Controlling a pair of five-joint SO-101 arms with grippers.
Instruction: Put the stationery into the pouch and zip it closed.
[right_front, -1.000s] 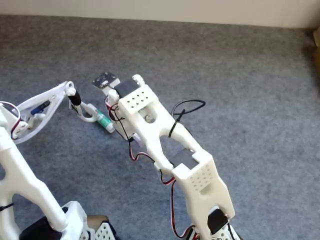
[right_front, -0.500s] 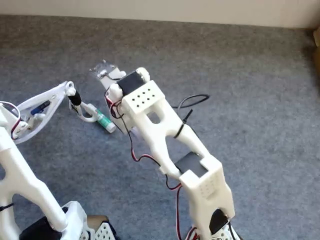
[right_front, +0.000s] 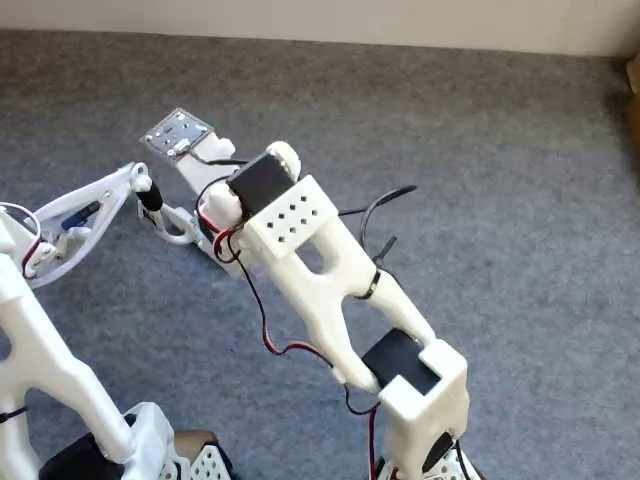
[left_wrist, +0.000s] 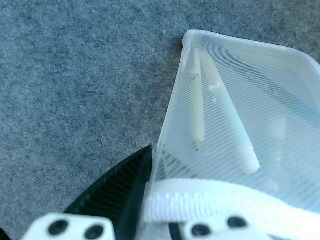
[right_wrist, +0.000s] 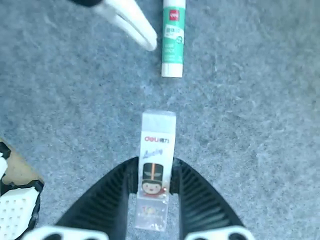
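Grey carpet (right_front: 520, 150) lies under everything. The mesh pouch (left_wrist: 240, 100), two pale pens (left_wrist: 227, 120) inside, sits right at the left gripper (right_front: 163, 215), which is well away from the glue stick (right_wrist: 173, 40); whether it grips cannot be told. Near the glue stick but apart from it, the right gripper (right_wrist: 155, 165) clamps an eraser (right_wrist: 158, 135).

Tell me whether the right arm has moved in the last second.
Yes: the right arm's wrist plate has swung up the high view, closer to the pale wall strip.

white arms (right_front: 330, 280), black motors (right_front: 262, 178), red wires (right_front: 263, 312)
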